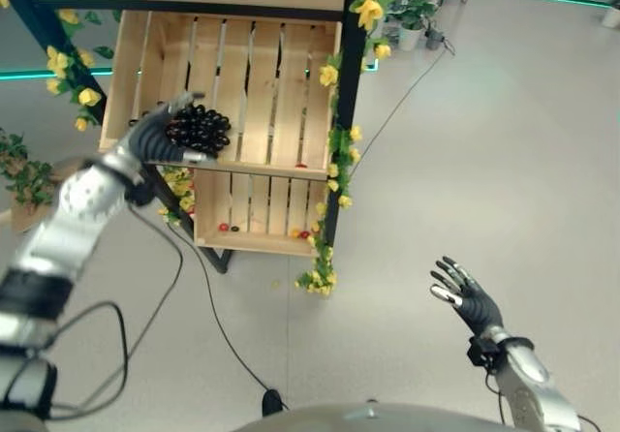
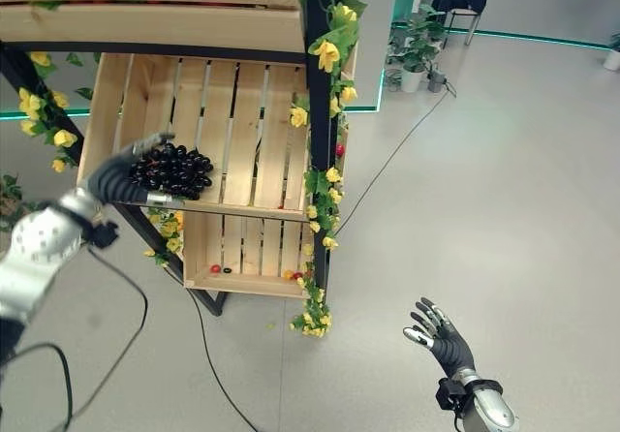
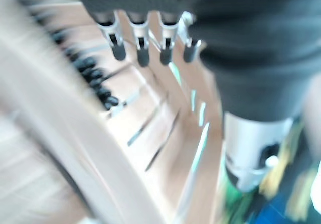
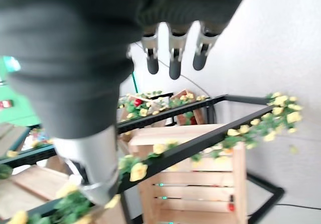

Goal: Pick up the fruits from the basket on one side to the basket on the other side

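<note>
- The left hand [image 1: 153, 137] reaches into the upper wooden crate [image 1: 262, 83], fingers spread and uncurled, holding nothing.
- A bunch of dark grapes [image 1: 200, 129] lies in that crate, right by its fingertips.
- The right hand [image 1: 468, 296] hovers over the floor [image 1: 504, 141], fingers spread, well apart from the crates.

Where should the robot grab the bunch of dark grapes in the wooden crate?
Probably across the middle of the bunch of dark grapes, from its open front: it lies low on the wooden crate slats, walls behind. The left hand, fingers straight, is already beside it.
</note>
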Available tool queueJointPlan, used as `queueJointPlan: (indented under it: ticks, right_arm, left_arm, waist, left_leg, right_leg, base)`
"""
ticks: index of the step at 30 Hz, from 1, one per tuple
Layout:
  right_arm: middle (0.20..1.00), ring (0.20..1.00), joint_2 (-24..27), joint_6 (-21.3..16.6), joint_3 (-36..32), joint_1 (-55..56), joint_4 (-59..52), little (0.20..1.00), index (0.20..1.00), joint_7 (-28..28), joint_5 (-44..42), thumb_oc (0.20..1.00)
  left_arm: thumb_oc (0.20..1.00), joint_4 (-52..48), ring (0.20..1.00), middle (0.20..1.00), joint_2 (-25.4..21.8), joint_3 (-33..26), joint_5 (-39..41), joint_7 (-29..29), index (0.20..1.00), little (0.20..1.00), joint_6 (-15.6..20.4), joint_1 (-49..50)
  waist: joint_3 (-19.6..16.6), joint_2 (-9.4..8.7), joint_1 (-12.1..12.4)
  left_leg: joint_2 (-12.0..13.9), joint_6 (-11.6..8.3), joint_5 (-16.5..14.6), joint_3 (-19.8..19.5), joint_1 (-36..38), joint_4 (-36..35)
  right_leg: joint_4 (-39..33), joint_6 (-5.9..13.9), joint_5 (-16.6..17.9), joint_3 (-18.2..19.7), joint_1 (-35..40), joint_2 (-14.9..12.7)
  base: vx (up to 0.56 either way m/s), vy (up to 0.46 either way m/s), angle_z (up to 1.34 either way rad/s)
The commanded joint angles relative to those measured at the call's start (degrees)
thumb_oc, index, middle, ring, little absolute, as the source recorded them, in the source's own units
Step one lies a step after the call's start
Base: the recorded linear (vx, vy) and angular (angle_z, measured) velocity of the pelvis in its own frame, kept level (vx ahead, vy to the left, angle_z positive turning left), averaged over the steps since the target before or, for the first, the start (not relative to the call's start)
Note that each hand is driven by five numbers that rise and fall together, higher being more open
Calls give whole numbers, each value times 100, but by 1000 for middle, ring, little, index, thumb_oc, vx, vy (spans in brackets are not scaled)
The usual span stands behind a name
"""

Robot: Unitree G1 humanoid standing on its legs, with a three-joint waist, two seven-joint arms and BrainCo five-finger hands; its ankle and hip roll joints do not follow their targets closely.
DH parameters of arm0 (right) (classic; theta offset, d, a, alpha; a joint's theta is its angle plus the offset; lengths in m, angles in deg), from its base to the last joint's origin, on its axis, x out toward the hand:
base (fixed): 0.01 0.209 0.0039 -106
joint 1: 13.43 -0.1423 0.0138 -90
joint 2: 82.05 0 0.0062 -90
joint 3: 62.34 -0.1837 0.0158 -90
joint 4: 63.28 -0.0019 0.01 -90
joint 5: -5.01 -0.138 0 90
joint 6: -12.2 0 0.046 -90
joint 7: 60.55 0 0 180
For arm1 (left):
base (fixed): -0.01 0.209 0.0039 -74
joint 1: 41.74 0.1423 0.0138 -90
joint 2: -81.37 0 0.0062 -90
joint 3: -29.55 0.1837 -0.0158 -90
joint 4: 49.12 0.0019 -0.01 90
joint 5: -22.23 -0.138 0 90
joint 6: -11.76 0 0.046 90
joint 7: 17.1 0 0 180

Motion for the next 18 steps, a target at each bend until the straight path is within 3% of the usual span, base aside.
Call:
queueJointPlan:
  ticks: [1, 18]
  right_arm:
    - [1000, 1000, 4, -354, -329, -185, -334, 1000, 1000, 0, -39, 1000]
    - [1000, 1000, -144, -439, -495, -266, -421, 1000, 1000, 56, -41, 1000]
  left_arm:
    - [1000, -130, 1000, 1000, -387, -232, 691, 49, 1000, 1000, 307, -359]
    - [1000, -902, 1000, 1000, 1184, -815, 665, 166, 1000, 1000, 535, 1211]
  waist:
    - [-202, -40, 87]
    - [-192, -104, 261]
  left_leg:
    - [228, -114, -739, -102, 354, 378]
    - [217, -104, -712, -217, 304, 372]
  right_leg:
    - [80, 347, 38, -25, -36, -203]
    - [78, 243, -14, -113, 33, -181]
  base:
    - [7, 5, 5]
    - [-5, -3, 2]
